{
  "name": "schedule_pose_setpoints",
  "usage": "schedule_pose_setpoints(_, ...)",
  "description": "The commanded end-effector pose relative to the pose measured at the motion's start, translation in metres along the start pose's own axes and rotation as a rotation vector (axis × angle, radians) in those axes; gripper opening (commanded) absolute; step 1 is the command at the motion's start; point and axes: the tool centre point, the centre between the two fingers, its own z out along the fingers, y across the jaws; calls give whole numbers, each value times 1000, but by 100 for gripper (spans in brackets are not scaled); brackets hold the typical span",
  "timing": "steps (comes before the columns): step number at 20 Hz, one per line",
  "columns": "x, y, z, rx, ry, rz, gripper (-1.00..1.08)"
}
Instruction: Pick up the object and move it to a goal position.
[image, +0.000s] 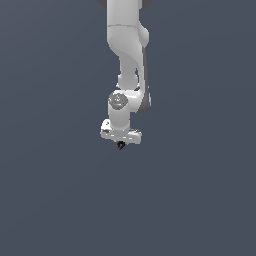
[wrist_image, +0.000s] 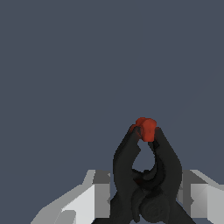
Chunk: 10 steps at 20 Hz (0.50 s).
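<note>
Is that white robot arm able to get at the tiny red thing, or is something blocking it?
Yes, it seems so. The wrist view shows the gripper with its pale grey fingers on either side of a black clamp, and the red thing is the tips of the clamp's jaws. Nothing else shows near it.

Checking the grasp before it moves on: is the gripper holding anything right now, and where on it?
Yes: the gripper pinches the red-tipped black clamp between its pale grey fingers, which close on its black body.

The table (image: 55, 200) was a flat, uniform slate-grey surface filling both views. No edge, seam or marking showed on it. Whether anything rested directly on it could not be told.
</note>
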Motion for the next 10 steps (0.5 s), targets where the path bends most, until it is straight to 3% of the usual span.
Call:
schedule_pose_setpoints(1,0,1,-3,0,1,0,-100)
schedule_pose_setpoints(10,-3,8,-40,0,1,0,-100)
